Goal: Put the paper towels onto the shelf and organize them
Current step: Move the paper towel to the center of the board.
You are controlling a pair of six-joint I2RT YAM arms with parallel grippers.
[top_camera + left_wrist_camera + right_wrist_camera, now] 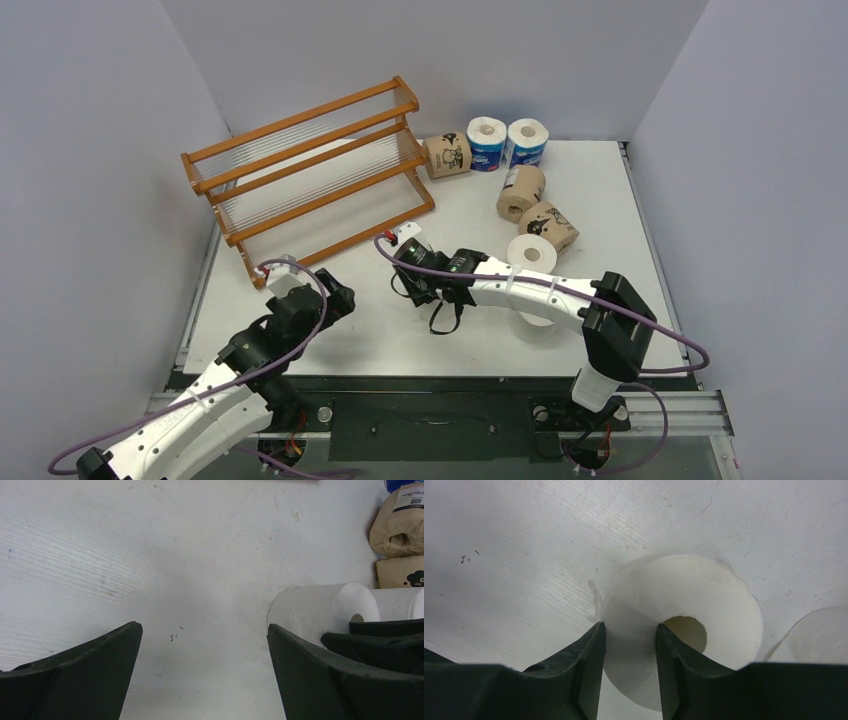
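A: Right claw (629, 630) status?
B: I have it pinching the wall of a white roll (704, 595), one finger outside, one in the hollow core. The roll sits on the surface (524, 555).
A: And my left claw (202, 630)?
B: I see it spread wide above the surface, near that roll. The shelf (308, 148) stands close by, at the back left.

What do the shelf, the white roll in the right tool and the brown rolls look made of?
Shelf: varnished orange-brown wood, likely, with clear slats, probably plastic. White roll: soft matte tissue paper. Brown rolls: creased matte paper wrap, black print.
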